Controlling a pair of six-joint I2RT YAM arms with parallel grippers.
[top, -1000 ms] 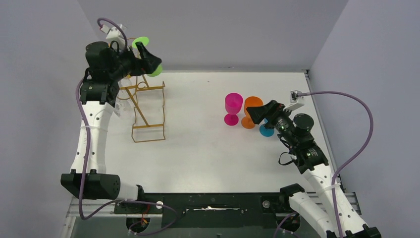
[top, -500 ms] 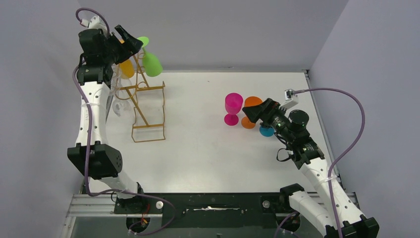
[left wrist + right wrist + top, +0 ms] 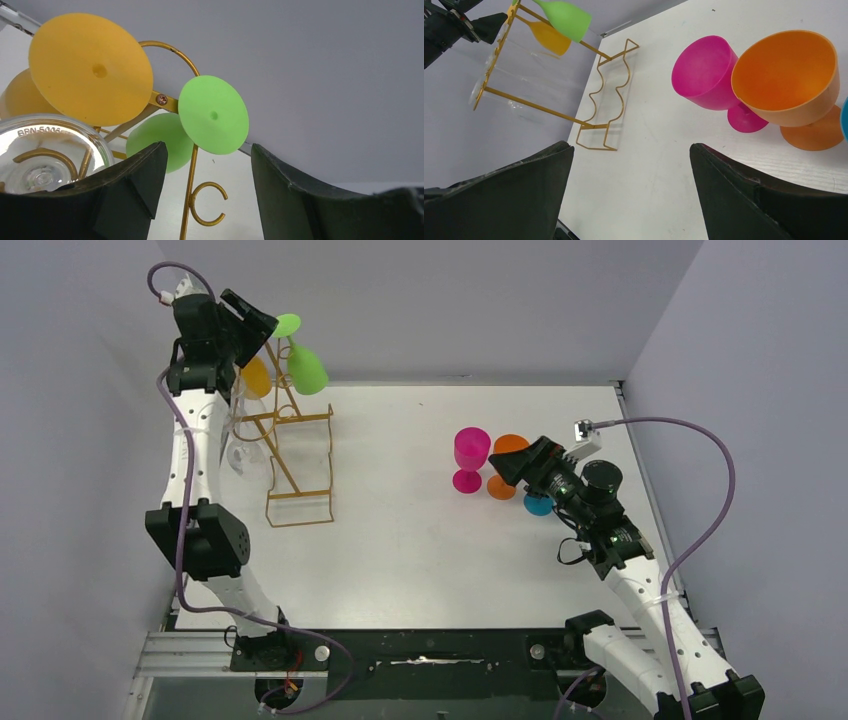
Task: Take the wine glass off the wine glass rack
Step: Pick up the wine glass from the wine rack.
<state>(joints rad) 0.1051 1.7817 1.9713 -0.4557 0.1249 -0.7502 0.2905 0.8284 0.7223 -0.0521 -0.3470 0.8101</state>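
Observation:
The gold wire rack [image 3: 290, 455] stands at the far left of the table. A green wine glass [image 3: 303, 362] and a yellow wine glass [image 3: 255, 377] hang upside down from its top hooks; a clear glass [image 3: 238, 452] hangs lower. My left gripper [image 3: 262, 322] is open and empty, raised beside the green glass's foot. In the left wrist view the green foot [image 3: 213, 121] and yellow foot [image 3: 90, 69] sit above my open gripper [image 3: 207, 165], with a rack arm between the jaws. My right gripper [image 3: 512, 466] is open and empty by the standing glasses.
A pink glass [image 3: 471, 459], an orange glass [image 3: 509, 462] and a blue glass [image 3: 539, 503] stand upright at the right middle of the table. Grey walls close in the back and both sides. The rack also shows in the right wrist view [image 3: 601, 95].
My left arm has drawn back to the left, off the green glass; the glass stays hanging on the rack. My right arm has shifted slightly.

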